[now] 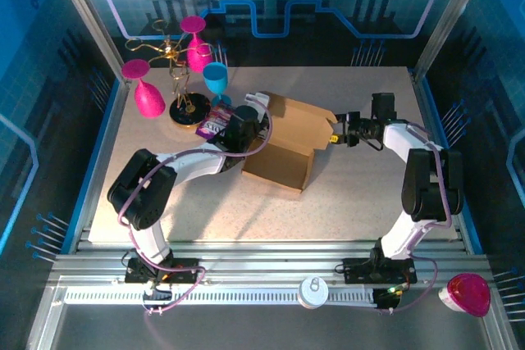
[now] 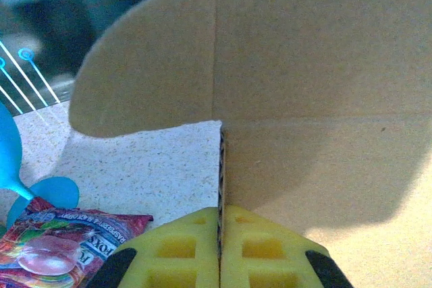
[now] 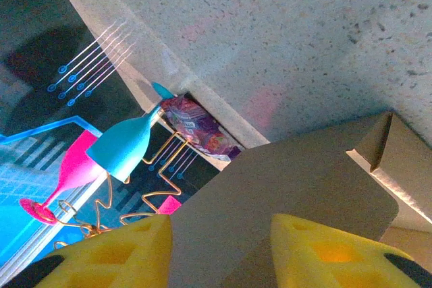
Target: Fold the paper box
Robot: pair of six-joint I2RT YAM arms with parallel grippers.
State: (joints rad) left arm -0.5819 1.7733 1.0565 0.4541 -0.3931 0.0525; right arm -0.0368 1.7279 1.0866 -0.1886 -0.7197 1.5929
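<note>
The paper box (image 1: pixel 287 143) is plain brown cardboard, partly folded, standing mid-table with walls raised. My left gripper (image 1: pixel 248 130) is at its left side. In the left wrist view its yellow fingers (image 2: pixel 182 251) are pressed together on the thin edge of an upright cardboard wall (image 2: pixel 317 85), beside a rounded flap (image 2: pixel 148 79). My right gripper (image 1: pixel 337 134) is at the box's right end. In the right wrist view its yellow fingertips (image 3: pixel 125 254) stand wide apart, and a broad flap (image 3: pixel 290 180) lies across the gap between them, not pinched.
A purple snack packet (image 1: pixel 215 123) lies by the box's left corner, close to my left gripper. Behind it a gold wire rack (image 1: pixel 182 71) holds pink glasses (image 1: pixel 146 92), and a blue glass (image 1: pixel 216 79) stands beside the rack. A white disc (image 1: pixel 313 291) and a pink glass (image 1: pixel 467 294) sit on the front rail.
</note>
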